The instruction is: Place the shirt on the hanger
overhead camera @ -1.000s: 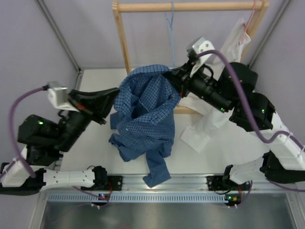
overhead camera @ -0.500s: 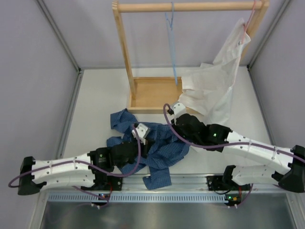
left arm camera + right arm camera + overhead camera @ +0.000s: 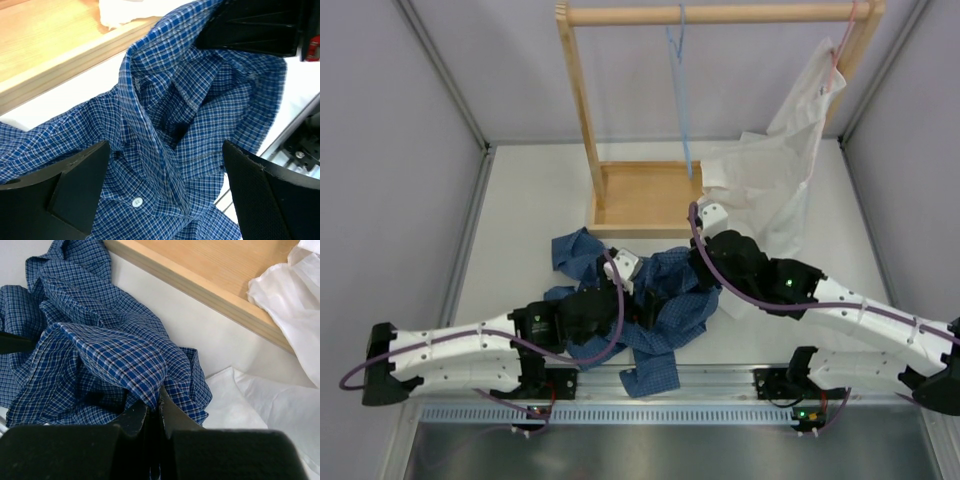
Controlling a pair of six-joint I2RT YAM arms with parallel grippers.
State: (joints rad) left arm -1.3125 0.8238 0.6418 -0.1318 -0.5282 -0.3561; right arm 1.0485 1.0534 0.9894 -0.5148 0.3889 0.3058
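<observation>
The blue checked shirt (image 3: 672, 312) lies crumpled on the table in front of the rack's base. My left gripper (image 3: 640, 300) hovers over its middle, open. In the left wrist view its fingers (image 3: 75, 192) stand wide apart over the button placket (image 3: 165, 150), holding nothing. My right gripper (image 3: 693, 268) is at the shirt's far right edge. In the right wrist view it (image 3: 154, 407) is shut on a raised fold of the shirt (image 3: 115, 357). The light blue hanger (image 3: 682, 95) hangs bare from the wooden rod.
A wooden rack with a top rod (image 3: 720, 14) and a flat base (image 3: 640, 195) stands at the back. A white shirt (image 3: 770, 180) droops from a pink hanger (image 3: 840, 50) onto the table right of my right gripper. A metal rail (image 3: 670, 385) runs along the near edge.
Both arms came down from holding the shirt up, and it now lies on the table. The left gripper has opened and let go; the right stays shut on the fabric.
</observation>
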